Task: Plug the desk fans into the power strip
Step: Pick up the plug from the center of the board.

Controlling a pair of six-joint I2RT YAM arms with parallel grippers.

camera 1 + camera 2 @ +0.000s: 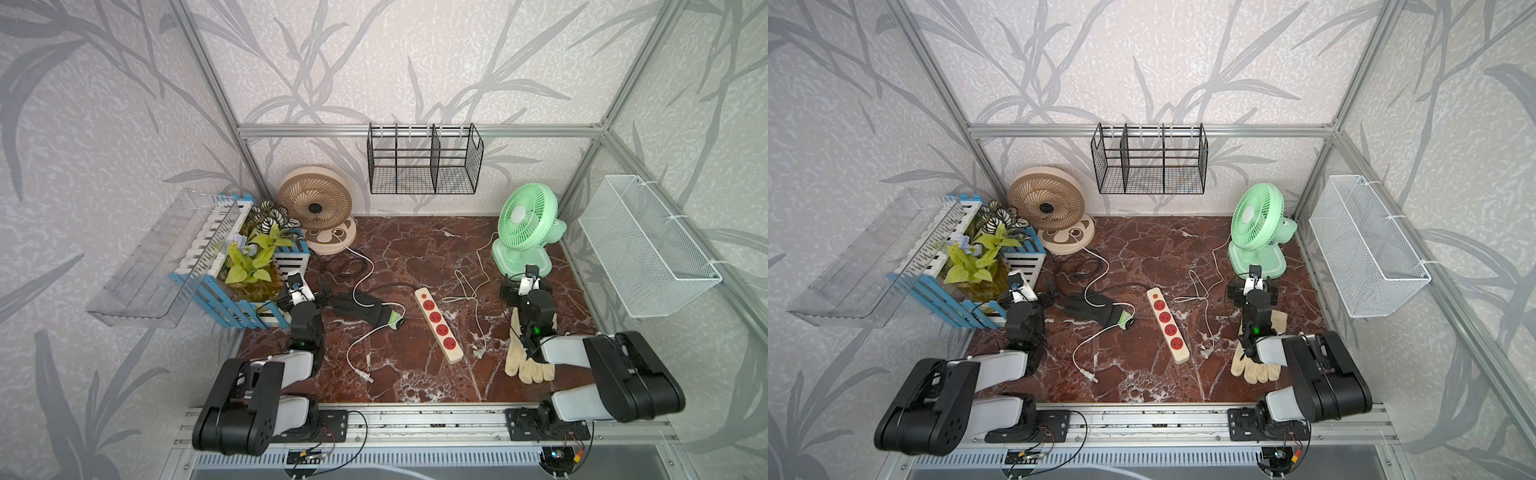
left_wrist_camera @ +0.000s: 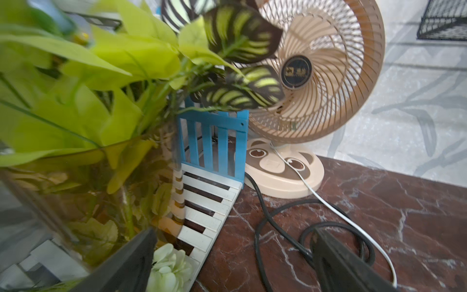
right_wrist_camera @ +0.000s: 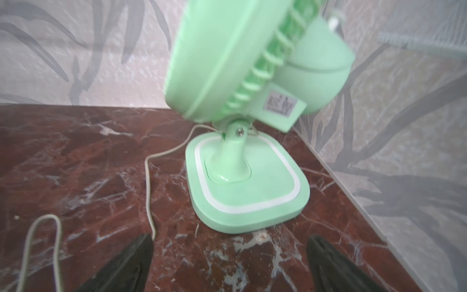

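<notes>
Now left tool [image 2: 233, 235], right tool [image 3: 230, 237] wide, empty. Power strip [image 1: 439, 324]: long axis near-to-far; green fan's plug [image 1: 478, 353] beside its near end, right tool nearer.

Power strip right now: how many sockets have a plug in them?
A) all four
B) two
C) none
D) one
C: in a top view the power strip shows all four red sockets bare, and the white plug lies loose, apart from it.
</notes>
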